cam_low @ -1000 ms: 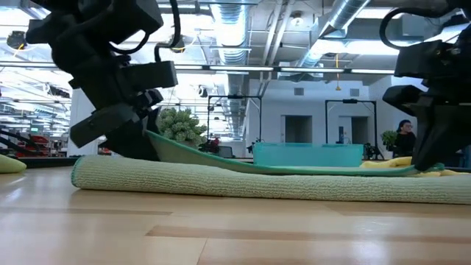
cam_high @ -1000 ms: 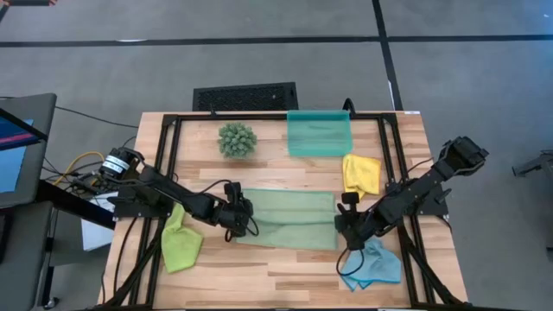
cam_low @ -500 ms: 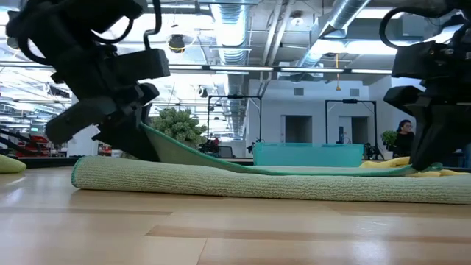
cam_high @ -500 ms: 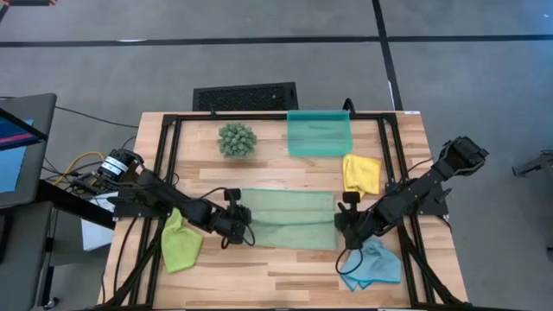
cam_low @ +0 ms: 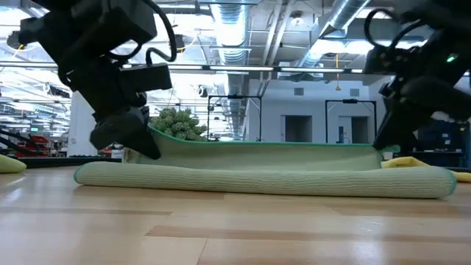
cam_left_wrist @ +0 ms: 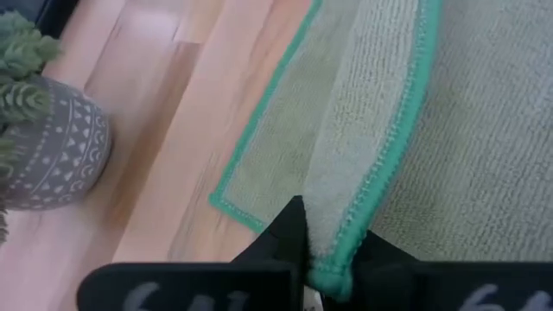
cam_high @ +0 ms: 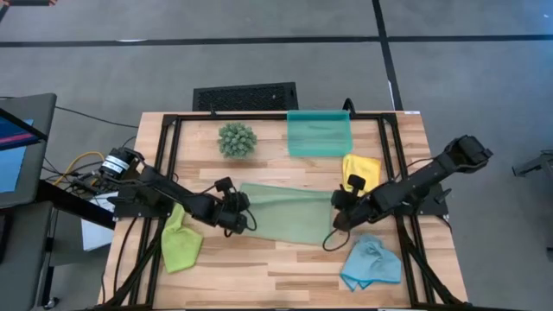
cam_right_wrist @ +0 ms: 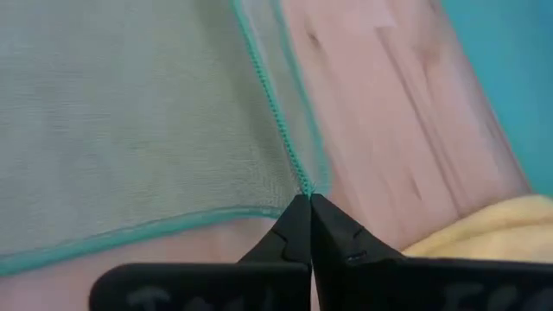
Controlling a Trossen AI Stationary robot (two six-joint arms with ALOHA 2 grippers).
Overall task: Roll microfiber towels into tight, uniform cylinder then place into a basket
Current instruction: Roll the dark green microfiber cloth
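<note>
The sage green towel (cam_high: 289, 216) lies folded at the table's middle, its near fold (cam_low: 257, 180) on the wood and its upper layer raised. My left gripper (cam_high: 236, 212) is shut on the towel's left end. My right gripper (cam_high: 339, 210) is shut on its right end. The lime green towel (cam_high: 181, 244) lies crumpled at the near left, the yellow one (cam_high: 361, 170) right of centre, and the light blue one (cam_high: 370, 263) at the near right. The teal basket (cam_high: 318, 133) stands at the far edge. My left gripper pinches the teal-hemmed edge of the upper layer (cam_left_wrist: 339, 259) at its left corner, between the two fingers, slanting down from the table's left. That layer is lifted; the lower layer's corner (cam_left_wrist: 223, 200) stays on the wood. My right gripper pinches the upper layer's right corner (cam_right_wrist: 302, 188) at the hem, between its fingertips, slanting down from the table's right. The raised edge (cam_low: 265, 144) runs taut and level between both grippers, above the fold on the table.
A spiky green plant ball in a patterned pot (cam_high: 237, 138) stands far left of the basket. A black slotted grille (cam_high: 245, 95) lies beyond the table's far edge. Black frame rails (cam_high: 168, 164) run along the table's sides. Bare wood (cam_high: 276, 272) lies near the front edge.
My right gripper has gone toward the far edge and a little left, rising and rolling, and has lifted its corner off the table. The upper layer, slack and sagging before, is now drawn taut and level between both grippers. My right gripper has moved clear of the light blue towel.
</note>
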